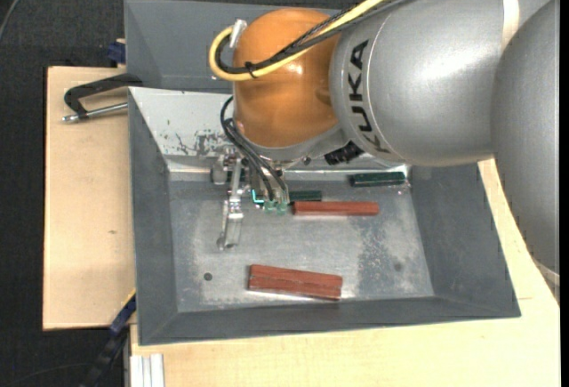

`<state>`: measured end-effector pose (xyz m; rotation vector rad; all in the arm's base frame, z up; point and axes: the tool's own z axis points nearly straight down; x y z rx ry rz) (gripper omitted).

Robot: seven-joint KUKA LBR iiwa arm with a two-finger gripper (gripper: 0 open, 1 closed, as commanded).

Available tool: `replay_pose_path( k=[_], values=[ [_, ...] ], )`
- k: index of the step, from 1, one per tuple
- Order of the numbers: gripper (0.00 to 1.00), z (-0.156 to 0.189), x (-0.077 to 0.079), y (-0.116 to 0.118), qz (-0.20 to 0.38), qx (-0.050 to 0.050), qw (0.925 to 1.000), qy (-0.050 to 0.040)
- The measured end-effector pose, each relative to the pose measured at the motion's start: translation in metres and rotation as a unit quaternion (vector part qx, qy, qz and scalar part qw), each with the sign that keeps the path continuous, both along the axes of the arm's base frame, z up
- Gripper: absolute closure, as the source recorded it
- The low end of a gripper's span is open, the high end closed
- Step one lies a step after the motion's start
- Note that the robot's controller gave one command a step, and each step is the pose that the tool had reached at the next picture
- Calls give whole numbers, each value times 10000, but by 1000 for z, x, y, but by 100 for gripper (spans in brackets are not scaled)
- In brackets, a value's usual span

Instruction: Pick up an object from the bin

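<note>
My gripper hangs low over the left half of the bin floor, under the arm's orange cover. Nothing shows in it. Just right of it, near the middle of the bin, lies a thin red-brown stick with a separate dark green bar just behind its left end. A flat red-brown wooden block lies lengthwise near the front wall, below and to the right of the gripper. A small dark green bar rests by the back wall at the right.
A small dark speck sits on the floor at the front left. The arm's large grey body and orange cover hang over the back and right of the bin, hiding part of it.
</note>
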<state>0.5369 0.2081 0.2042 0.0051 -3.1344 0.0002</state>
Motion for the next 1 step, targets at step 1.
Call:
replay_pose_path(
  k=[1],
  values=[
    [0,-76,-29,-83,1378,-6,9905,-5]
  ],
)
